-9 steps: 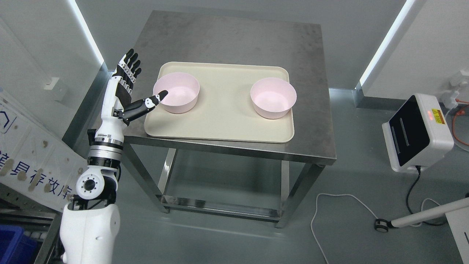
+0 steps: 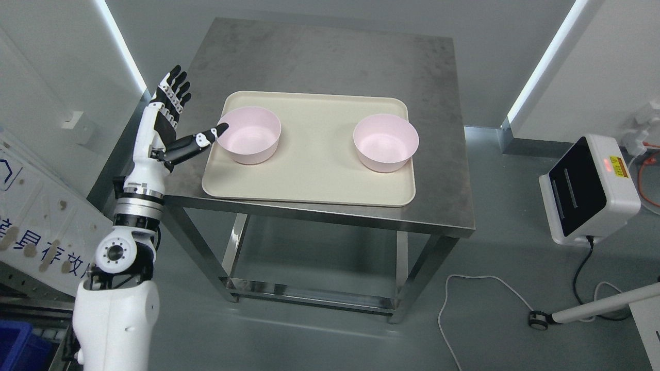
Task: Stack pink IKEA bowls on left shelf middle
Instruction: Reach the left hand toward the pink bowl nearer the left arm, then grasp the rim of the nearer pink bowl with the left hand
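Note:
Two pink bowls stand upright on a cream tray on a steel table. One pink bowl is at the tray's left, the other pink bowl at its right. My left hand is raised beside the table's left edge, open, fingers spread upward and thumb stretched toward the left bowl's rim. The thumb tip is at or just short of that rim; contact is unclear. It holds nothing. My right arm is out of sight.
A white device with a black screen sits on the floor at the right, with cables and a wheeled white leg nearby. A signboard and a blue bin are at the left.
The left hand has drawn back to the left and slightly up, so its thumb tip now reaches the bowl's rim rather than over it. The whole picture has shifted slightly downward.

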